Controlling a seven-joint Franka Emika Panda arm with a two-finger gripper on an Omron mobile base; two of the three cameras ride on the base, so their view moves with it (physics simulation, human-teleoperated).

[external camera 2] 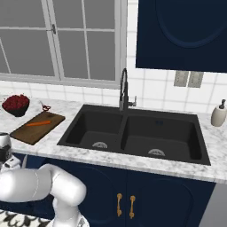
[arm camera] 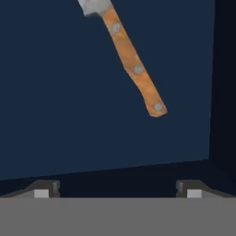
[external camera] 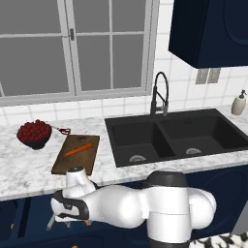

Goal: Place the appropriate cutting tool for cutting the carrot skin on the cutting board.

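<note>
We see the claw (arm camera: 118,191) spread wide and gripping nothing, low over a dark blue drawer floor (arm camera: 69,115) where an orange-handled knife (arm camera: 133,64) lies, while the carrot (external camera: 78,149) rests on the cutting board (external camera: 72,162) on the marble surface (external camera: 24,164); peeler not discernible.

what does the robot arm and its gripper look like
The arm is glossy white, made of thick rounded segments with dark bands at the joints. The gripper has two small dark finger tips with pale grey pads. No cables or markings are visible.
</note>
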